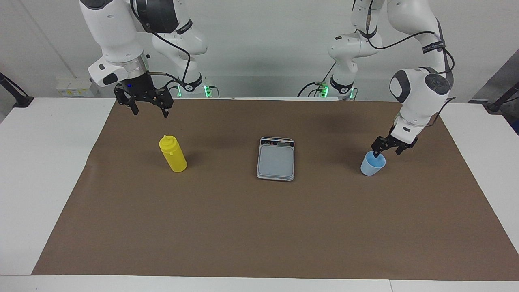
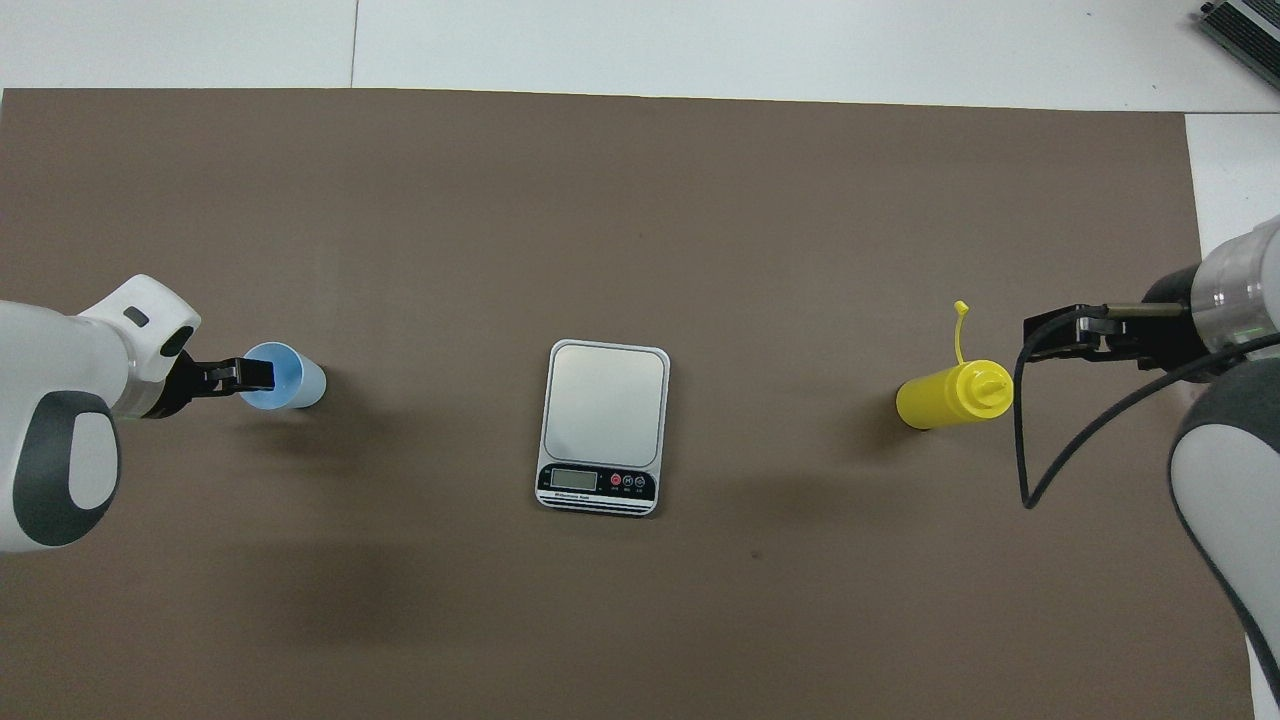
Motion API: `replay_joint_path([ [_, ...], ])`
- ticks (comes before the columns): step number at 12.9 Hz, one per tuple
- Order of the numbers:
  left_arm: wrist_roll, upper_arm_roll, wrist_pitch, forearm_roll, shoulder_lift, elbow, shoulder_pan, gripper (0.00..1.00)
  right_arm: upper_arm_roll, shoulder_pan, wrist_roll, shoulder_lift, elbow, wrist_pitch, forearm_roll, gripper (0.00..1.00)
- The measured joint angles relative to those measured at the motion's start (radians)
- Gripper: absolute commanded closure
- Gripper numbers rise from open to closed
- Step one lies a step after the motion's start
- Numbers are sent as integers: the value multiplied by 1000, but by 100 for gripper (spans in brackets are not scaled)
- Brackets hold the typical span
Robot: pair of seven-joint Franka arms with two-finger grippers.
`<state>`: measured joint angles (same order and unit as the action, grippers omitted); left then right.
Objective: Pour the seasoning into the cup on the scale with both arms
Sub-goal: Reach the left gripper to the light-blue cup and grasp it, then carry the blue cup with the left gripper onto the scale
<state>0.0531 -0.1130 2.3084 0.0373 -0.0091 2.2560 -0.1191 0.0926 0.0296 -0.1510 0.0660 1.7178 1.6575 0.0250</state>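
A: Seasoning (image 1: 173,154) stands upright toward the right arm's end; only the overhead view shows its tethered lid sticking out.

B: Yep. One bottle, one cup (image 1: 372,163), one scale (image 1: 276,158) between them. Left gripper (image 1: 387,150) straddles the cup's rim, unclenched; right gripper (image 1: 149,108) hangs spread near the bottle.

You look at a white bench (image 1: 48,170) covered across its middle by a large brown paper sheet (image 1: 259,227), with bare white strips at both ends. A plain pale wall (image 1: 259,44) rises at the robots' end. A white socket strip (image 1: 75,87) sits low on it, and green lights (image 1: 207,90) glow nearby.
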Motion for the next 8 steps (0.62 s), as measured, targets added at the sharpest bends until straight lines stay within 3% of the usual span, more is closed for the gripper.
replay_joint_path([
  [1, 4, 0, 16, 7, 6, 10, 0, 0, 0, 0, 0, 0, 0, 0, 0, 0],
  [2, 10, 0, 38, 8, 18, 18, 0, 21, 0, 0, 0, 0, 0, 0, 0, 0],
  [3, 16, 0, 63, 9, 34, 25, 0, 53, 0, 0, 0, 0, 0, 0, 0, 0],
  [5, 30, -3, 86, 10, 59, 31, 0, 98, 0, 0, 0, 0, 0, 0, 0, 0],
  [8, 37, -7, 90, 10, 63, 31, 0, 100, 0, 0, 0, 0, 0, 0, 0, 0],
])
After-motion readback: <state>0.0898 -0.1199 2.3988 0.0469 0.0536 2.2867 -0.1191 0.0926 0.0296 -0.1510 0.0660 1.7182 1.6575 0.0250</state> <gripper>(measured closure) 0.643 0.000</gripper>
